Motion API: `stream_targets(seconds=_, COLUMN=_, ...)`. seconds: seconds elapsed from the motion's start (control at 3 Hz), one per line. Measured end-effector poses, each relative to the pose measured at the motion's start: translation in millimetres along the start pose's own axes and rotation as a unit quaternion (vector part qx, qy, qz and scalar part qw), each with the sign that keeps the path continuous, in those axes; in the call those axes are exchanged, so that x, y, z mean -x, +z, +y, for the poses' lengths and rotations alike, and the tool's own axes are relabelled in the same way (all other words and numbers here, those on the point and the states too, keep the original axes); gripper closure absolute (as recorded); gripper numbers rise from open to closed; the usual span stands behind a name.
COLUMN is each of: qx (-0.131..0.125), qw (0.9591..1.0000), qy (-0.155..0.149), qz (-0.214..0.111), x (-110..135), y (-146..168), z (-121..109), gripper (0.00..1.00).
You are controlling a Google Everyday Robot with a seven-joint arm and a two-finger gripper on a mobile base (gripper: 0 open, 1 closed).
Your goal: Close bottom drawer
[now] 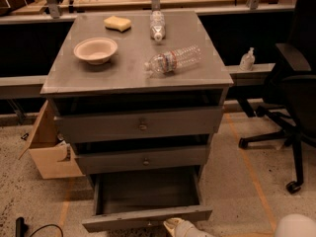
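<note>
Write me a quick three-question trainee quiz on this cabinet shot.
1. True or false: the bottom drawer is pulled out.
2. The labelled plastic bottle on the cabinet top: A) stands upright, B) lies on its side, C) hangs over the edge.
3. Where is the gripper?

Key: 1 true. 2 B. 3 At the view's bottom edge, just in front of the bottom drawer's front panel, right of its knob.
</note>
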State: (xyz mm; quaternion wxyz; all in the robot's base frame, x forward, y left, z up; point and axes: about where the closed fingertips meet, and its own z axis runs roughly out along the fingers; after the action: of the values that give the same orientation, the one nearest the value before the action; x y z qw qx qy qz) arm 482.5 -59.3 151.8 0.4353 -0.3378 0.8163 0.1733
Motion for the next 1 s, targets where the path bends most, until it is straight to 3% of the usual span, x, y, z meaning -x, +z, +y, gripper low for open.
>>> stream_targets(seconds=1.0, qx=0.003, qw=0.9998, qy=-0.014, qz=-0.016, x=14.0, y=15.4, z=0.7, gripper=1.0)
